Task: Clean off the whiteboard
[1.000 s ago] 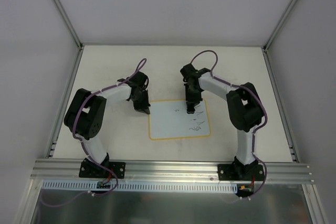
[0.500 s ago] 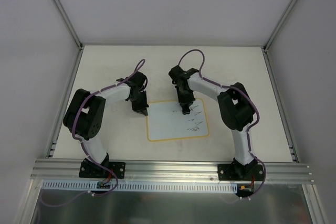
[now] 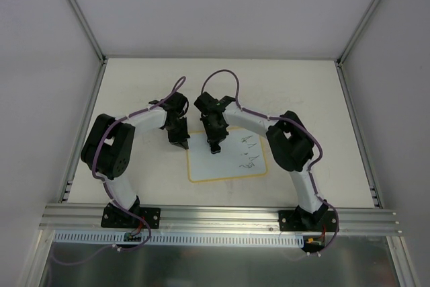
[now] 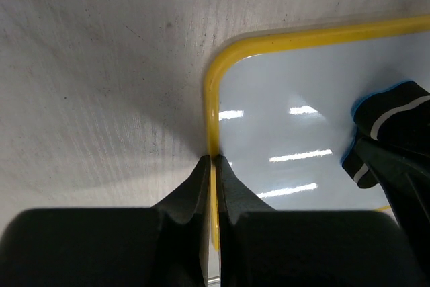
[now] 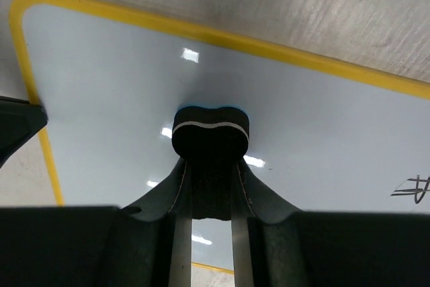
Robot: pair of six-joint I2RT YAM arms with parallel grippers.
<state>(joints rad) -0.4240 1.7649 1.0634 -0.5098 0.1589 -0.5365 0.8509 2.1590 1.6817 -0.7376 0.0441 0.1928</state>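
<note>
At the near edge both arms are bolted to a metal rail (image 3: 215, 216). Just beyond it the board (image 3: 215, 167) lies flat on the table (image 3: 302, 92), between the two arms, with a yellow rim (image 4: 213, 92) around it. A few dark scribbles (image 3: 249, 153) sit on its right half, and the left half shows white.

The left gripper (image 3: 180, 143) points down at the board's left edge. Its jaws are clenched together on nothing, and the tips meet right on the rim, a little short of the far-left corner.

The right arm reaches across above the board, and the right gripper (image 3: 214, 146) hangs over the far-left part. Its jaws grasp a black eraser (image 5: 210, 131) with a thin white stripe and a blue underside. The eraser looks pressed onto the board, though contact is hard to confirm from these views. It is near the left gripper but apart from it, and left of the scribbles.
</note>
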